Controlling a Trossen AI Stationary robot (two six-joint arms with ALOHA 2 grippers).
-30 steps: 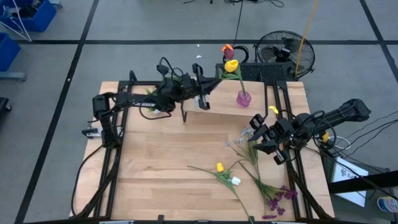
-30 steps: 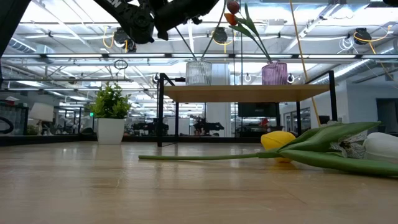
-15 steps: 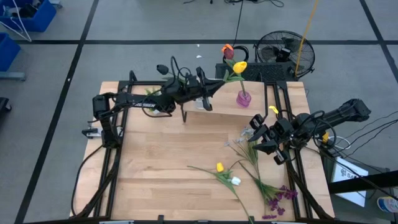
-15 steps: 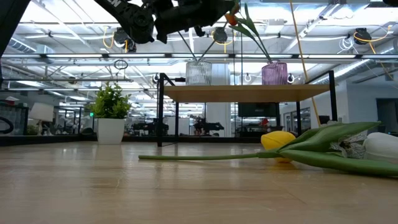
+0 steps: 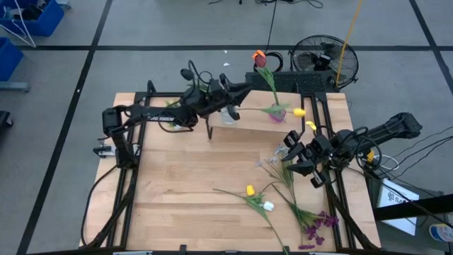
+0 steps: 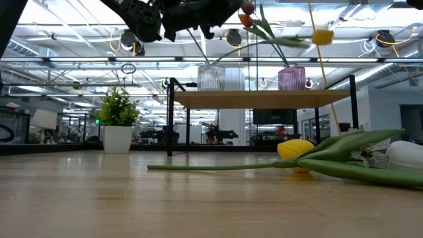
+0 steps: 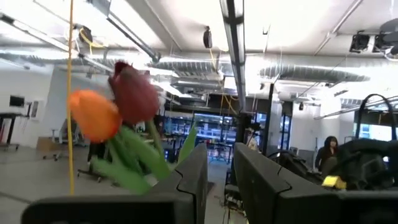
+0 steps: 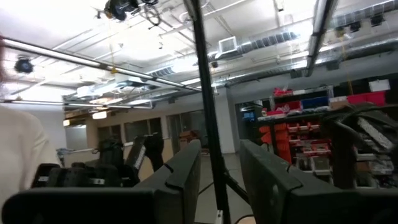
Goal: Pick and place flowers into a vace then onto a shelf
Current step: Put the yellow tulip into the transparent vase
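Note:
My left gripper (image 5: 244, 88) is open above the shelf (image 5: 248, 125), by the clear ribbed vase (image 5: 228, 115); its wrist view shows nothing between the fingers (image 7: 221, 180). The purple vase (image 5: 277, 111) stands on the shelf with an orange and a dark red flower (image 5: 260, 58) upright in it. A yellow flower (image 5: 299, 112) leans far out of the clear vase toward the table's right edge, its stem in the vase mouth. More flowers (image 5: 258, 198) lie flat on the table. My right gripper (image 5: 291, 152) waits open beside them near the right edge.
A small potted plant (image 6: 118, 122) stands at the far left of the table. A purple flower bunch (image 5: 315, 227) lies near the near right corner, a pale spray (image 5: 272, 159) by the right gripper. A fan (image 5: 325, 60) and a yellow pole stand beyond the far edge.
The yellow flower stood upright in the clear vase; it has tipped over toward the table's right edge, its head dropping to shelf height while the stem's foot stays in the vase. The left gripper has shifted slightly toward the far edge, away from that flower.

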